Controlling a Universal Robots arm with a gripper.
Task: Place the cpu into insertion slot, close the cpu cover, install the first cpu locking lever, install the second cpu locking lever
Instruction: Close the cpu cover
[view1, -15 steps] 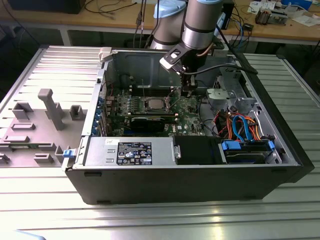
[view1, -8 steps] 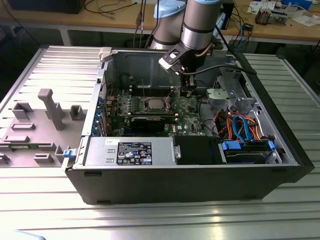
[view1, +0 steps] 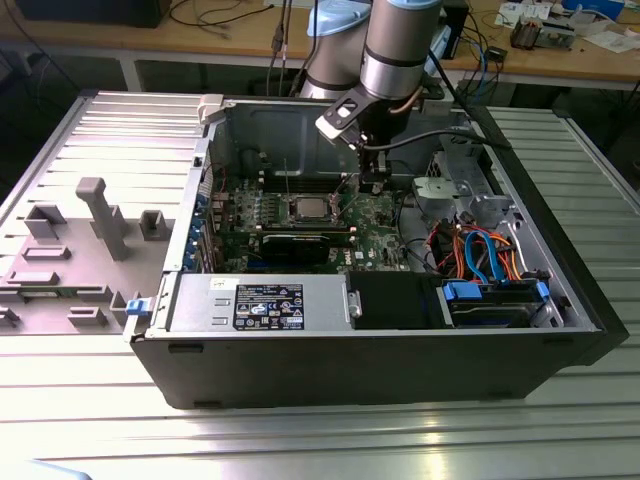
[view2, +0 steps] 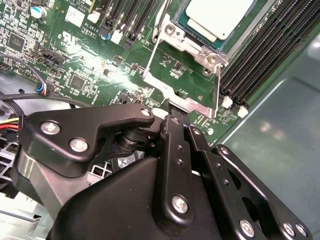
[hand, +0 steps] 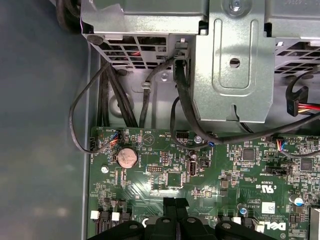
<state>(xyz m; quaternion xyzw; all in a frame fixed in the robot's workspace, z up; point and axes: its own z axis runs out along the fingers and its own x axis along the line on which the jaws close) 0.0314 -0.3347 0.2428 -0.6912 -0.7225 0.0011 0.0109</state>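
silver cpu in insertion slot, cpu cover open

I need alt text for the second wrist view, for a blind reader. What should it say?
The black metal gripper is at the free edge of the thin silvery cpu cover, a windowed frame that is swung open. Beyond it the square cpu with a silver-grey top sits in the silvery-rimmed insertion slot on the green circuit board.

pincer low over mobo, just beside cpu, prob. seated in insertion slot
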